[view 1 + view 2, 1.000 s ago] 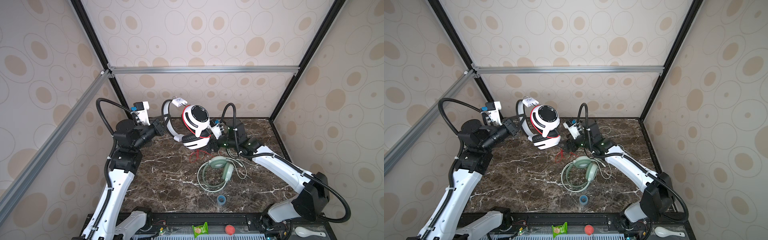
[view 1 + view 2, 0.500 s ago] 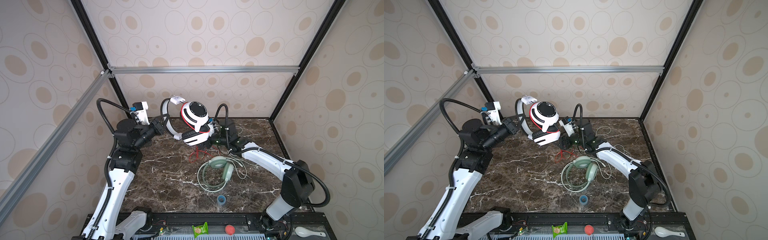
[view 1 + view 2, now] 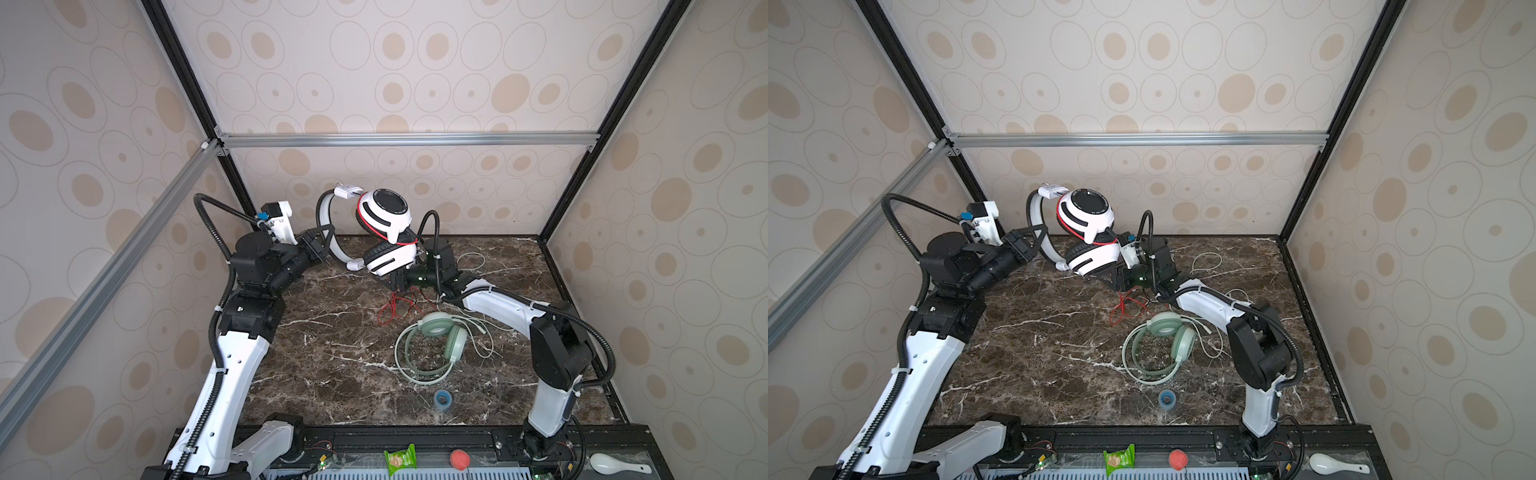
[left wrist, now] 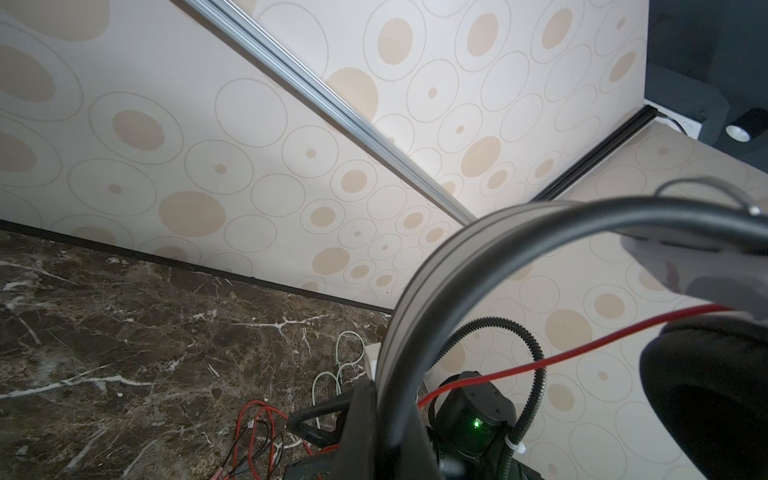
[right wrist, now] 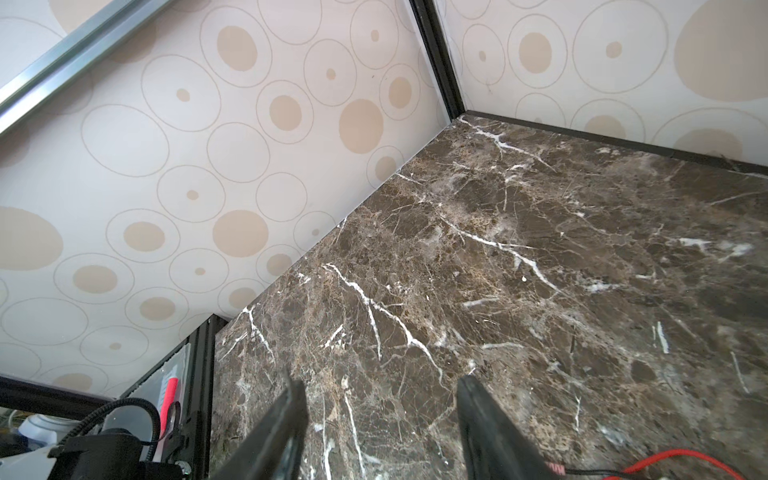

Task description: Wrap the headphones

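Left gripper (image 3: pixel 328 244) clamping white-and-black headphones (image 3: pixel 384 212); right gripper (image 5: pixel 380 384) gaping, empty; red cable (image 3: pixel 397 308) trailing loose; mint green headphones (image 3: pixel 436 332) lying 5 o'clock; 0 of 2 wrapped.

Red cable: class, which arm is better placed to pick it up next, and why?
Right. The right hand is open near the red cable; the left hand is shut on the headband of the white-and-black headphones.

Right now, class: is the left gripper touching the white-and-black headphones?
Touching. The left wrist view shows the left gripper clamped on the headband of the white-and-black headphones.
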